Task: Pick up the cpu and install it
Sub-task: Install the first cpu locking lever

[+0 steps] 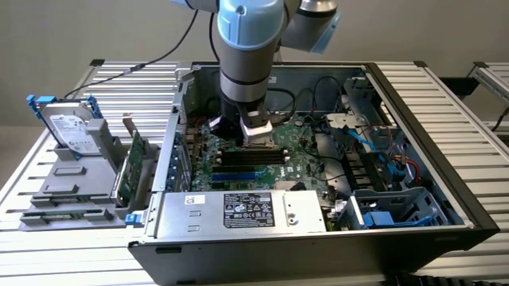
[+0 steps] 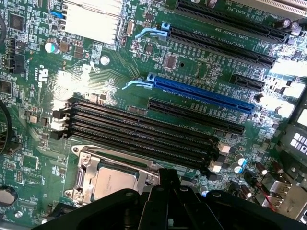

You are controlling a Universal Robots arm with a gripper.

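Observation:
The cpu (image 2: 111, 181), a small square chip with a dull silver top, lies within the metal socket frame (image 2: 84, 167) on the green motherboard (image 2: 110, 76), beside the long black memory slots (image 2: 144, 129). My gripper (image 2: 165, 184) hangs right over the socket, and its black body covers one edge of the chip. In the exterior view the gripper (image 1: 256, 140) reaches down into the open computer case (image 1: 413, 119), just above the memory slots (image 1: 250, 158). It is shut, and I cannot tell whether it touches the chip.
A silver power supply (image 1: 247, 208) fills the case's front. Cables and a blue drive cage (image 1: 397, 208) crowd the exterior view's right side. A hard drive (image 1: 70, 128) in a blue bracket stands on grey holders outside, at the exterior view's left. A blue expansion slot (image 2: 201, 93) lies past the memory slots.

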